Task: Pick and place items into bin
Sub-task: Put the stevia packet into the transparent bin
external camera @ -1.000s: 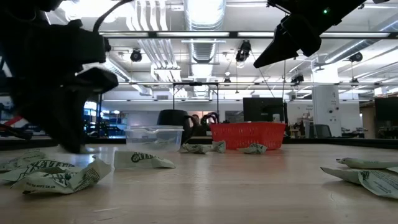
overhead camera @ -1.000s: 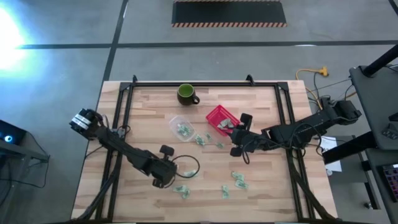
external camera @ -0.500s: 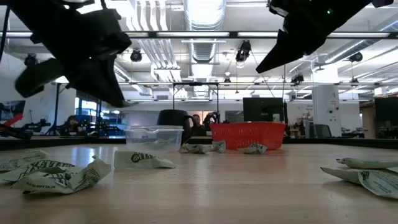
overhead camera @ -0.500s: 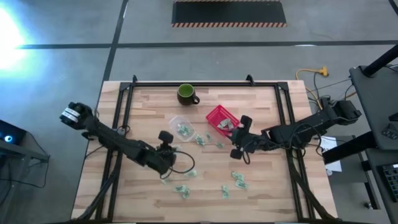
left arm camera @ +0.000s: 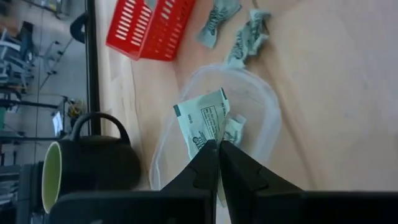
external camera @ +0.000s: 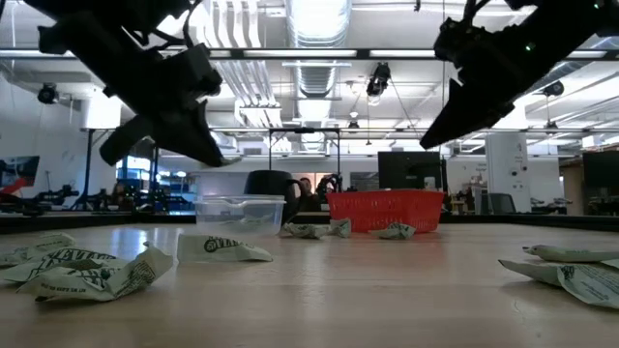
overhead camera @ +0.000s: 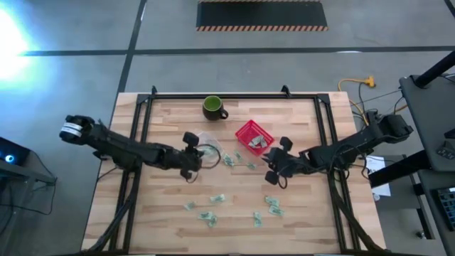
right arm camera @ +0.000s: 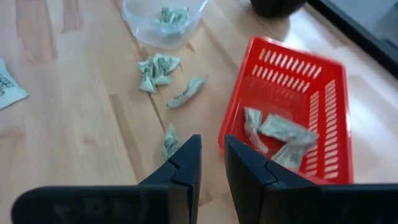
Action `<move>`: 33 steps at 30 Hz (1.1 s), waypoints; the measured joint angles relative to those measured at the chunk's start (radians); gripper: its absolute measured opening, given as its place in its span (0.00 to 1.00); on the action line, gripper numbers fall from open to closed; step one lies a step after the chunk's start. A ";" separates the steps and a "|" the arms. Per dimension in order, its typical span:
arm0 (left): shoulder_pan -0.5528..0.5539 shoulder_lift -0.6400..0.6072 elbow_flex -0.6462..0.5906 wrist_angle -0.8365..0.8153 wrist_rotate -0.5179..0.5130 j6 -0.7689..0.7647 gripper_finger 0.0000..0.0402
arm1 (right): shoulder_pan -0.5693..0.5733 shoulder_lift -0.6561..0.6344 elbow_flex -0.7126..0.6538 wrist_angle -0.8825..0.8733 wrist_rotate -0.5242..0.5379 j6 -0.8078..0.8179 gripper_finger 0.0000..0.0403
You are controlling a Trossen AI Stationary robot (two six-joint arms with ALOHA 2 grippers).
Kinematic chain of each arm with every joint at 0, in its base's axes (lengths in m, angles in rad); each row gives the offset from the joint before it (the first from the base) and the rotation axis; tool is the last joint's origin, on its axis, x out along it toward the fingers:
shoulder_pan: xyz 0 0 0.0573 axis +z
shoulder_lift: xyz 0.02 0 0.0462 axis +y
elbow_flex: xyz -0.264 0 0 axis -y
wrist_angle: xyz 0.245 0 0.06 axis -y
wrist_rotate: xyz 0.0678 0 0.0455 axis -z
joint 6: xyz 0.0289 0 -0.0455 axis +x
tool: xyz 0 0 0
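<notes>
Left wrist view: left tool (left arm camera: pixel 218 149) pinched tight on one wrapper (left arm camera: pixel 203 121), fingers closed on its lower edge, piece dangling over the clear tub (left arm camera: pixel 261 93), which already holds another. Judged near weightless, soft, crumples flat, no fragility; thin edge could slip, so best pinched across a bunched fold, not a flat flap. Left arm stretched low across the table (overhead camera: pixel 306 213), tool (overhead camera: pixel 190 151) at the tub's edge, just beside the green mug (overhead camera: pixel 212 107). Right tool (overhead camera: pixel 276 169) hangs just past the red basket (overhead camera: pixel 247 132), fingers (right arm camera: pixel 184 163) slightly parted, holding nothing. More wrappers inside the basket, between basket and tub, and scattered (overhead camera: pixel 213 199) well clear of the tub toward the table's near edge.
</notes>
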 joint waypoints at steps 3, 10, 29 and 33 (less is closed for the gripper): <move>0.043 -0.009 -0.013 0.032 0.024 0.037 0.00 | 0.009 0.000 -0.012 0.000 -0.002 0.029 0.15; 0.127 0.009 -0.039 0.123 0.116 0.081 0.00 | 0.037 0.000 -0.015 0.011 -0.002 0.067 0.15; 0.189 0.090 -0.064 0.269 0.126 0.120 0.00 | 0.044 0.000 -0.015 0.018 0.001 0.055 0.14; 0.195 0.125 -0.064 0.265 0.125 0.146 0.00 | 0.044 0.000 -0.015 0.018 0.001 0.055 0.15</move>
